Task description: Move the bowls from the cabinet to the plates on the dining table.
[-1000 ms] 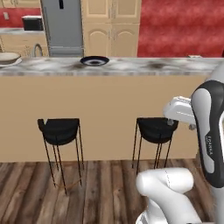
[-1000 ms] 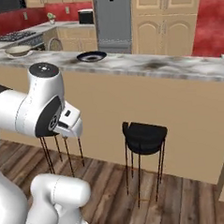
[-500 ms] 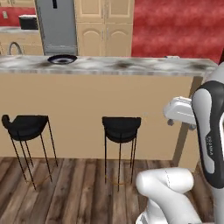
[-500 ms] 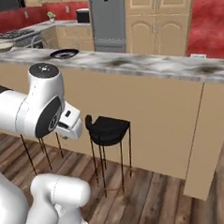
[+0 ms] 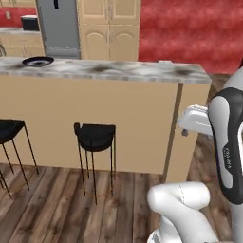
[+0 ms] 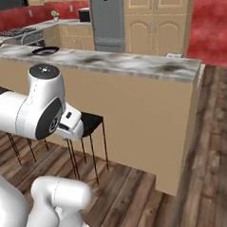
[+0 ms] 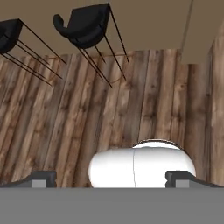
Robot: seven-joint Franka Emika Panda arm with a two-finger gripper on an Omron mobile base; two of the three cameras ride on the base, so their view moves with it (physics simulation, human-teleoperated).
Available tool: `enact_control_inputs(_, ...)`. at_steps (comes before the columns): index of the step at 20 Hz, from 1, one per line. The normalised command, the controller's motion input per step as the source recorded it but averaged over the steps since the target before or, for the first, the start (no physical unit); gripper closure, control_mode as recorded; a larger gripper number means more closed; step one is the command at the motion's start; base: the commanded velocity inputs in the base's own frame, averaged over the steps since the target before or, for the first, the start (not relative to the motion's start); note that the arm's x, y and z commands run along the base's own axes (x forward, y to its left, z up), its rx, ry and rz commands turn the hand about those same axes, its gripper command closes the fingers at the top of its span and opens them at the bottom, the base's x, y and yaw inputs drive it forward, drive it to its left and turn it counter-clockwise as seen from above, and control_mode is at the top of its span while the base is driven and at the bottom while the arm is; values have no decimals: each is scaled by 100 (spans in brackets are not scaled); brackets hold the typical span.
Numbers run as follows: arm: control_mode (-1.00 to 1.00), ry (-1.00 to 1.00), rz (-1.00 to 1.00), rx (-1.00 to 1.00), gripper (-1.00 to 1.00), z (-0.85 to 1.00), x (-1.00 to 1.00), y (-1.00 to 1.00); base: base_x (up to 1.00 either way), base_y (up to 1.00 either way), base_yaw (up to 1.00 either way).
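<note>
Two cameras looked from behind the arm, left and right, at the same dining table and stool. The hand camera looked down at the wood floor.

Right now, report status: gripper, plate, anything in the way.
Gripper open, empty, pointing at the wood floor. Dark plate on the dining table, no bowl on it. Black stool stands against the table's side.

Wood-plank floor lies below the hand; black stools stand ahead. Red wall, beige arched-panel cabinets, grey refrigerator beyond.
</note>
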Motion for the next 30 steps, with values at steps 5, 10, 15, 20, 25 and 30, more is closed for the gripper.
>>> enact_control_inputs(5,100,0,0,0,-100,0,0,0,0,-100,16)
enact_control_inputs(10,100,0,0,0,-100,0,0,0,26,-100,9)
enact_control_inputs(15,100,0,0,0,-100,0,0,0,28,-100,8)
enact_control_inputs(20,100,0,0,0,-100,0,0,0,53,-100,16)
enact_control_inputs(25,100,0,0,0,-100,0,0,0,71,-100,24)
enact_control_inputs(30,100,0,0,0,-100,0,0,0,78,-79,39)
